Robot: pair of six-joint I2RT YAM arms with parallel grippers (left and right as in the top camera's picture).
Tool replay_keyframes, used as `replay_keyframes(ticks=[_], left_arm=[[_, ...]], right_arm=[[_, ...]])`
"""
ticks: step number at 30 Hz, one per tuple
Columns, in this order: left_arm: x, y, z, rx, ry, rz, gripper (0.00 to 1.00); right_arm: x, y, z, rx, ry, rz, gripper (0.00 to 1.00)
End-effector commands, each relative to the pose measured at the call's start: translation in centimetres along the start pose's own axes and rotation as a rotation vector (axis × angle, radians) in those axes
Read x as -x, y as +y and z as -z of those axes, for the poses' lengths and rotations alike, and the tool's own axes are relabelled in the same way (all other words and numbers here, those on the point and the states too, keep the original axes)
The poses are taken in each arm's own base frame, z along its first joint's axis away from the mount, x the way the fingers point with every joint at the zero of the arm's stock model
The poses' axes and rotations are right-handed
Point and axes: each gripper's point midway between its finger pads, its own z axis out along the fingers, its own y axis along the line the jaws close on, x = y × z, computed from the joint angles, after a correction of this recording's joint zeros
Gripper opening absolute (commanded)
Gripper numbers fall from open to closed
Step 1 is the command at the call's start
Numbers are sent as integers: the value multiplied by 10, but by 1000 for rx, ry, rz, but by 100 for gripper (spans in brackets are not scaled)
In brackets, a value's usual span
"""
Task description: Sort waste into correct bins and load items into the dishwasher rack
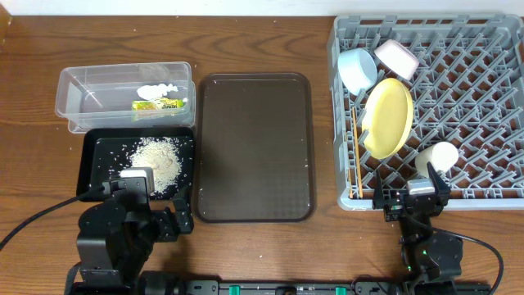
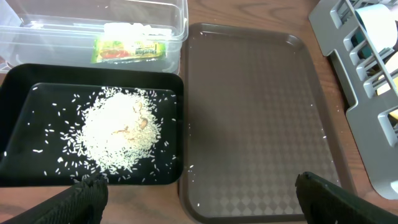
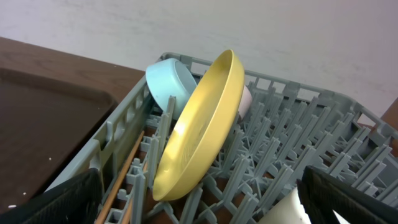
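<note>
At the right of the table, the dishwasher rack (image 1: pixel 426 20) is seen as the largest thing, and every item is judged to be loaded in it. In the middle, the brown serving tray (image 1: pixel 254 147) is left bare but for a few pale specks, which cannot be told for grains or glints. To the left are set the clear tub (image 1: pixel 90 90) and, nearer the robot, the black tray (image 1: pixel 86 168).

In the rack's left part the yellow plate (image 1: pixel 388 117) is propped on edge between pegs, with the light blue bowl (image 1: pixel 358 69) and the pale pink bowl (image 1: pixel 396 57) tilted behind it. The left gripper (image 2: pixel 199 182) is held over the near edges of the black tray and serving tray, jaws wide apart with nothing between them. The right gripper (image 3: pixel 200 180) is held at the rack's near wall, jaws likewise apart and empty. The cup (image 1: pixel 436 157) is lodged near the rack's front, close to that gripper, and the chopsticks (image 1: pixel 357 156) are laid along the left wall. The wrapper (image 1: pixel 157 104) and the tissue (image 1: pixel 157 88) are found in the tub, and the rice (image 1: pixel 157 160) is heaped in the black tray.

The step in hand is judged to be a last check and retreat. It is done well if the right jaws are lifted clear before being drawn back, so that cup and rack wall are not knocked, and if the specks are inspected first.
</note>
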Motion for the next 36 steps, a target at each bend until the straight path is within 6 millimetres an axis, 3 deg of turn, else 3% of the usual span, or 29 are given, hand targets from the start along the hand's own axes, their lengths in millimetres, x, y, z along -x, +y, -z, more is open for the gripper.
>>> replay_keyframes(ticks=[1, 5, 13, 23, 36], left_arm=[[-2, -1, -1, -6, 6, -2, 99], [-2, -1, 0, -7, 2, -3, 99], [-20, 12, -3, 51, 25, -19, 99], [-27, 18, -44, 12, -253, -40, 99], [3, 16, -74, -49, -656, -72, 99]], right_arm=[[-1, -2, 0, -8, 0, 9, 99], [-1, -2, 0, -8, 0, 9, 99], [-1, -2, 0, -8, 0, 9, 99], [-1, -2, 0, -8, 0, 9, 99], [-1, -2, 0, -8, 0, 9, 99]])
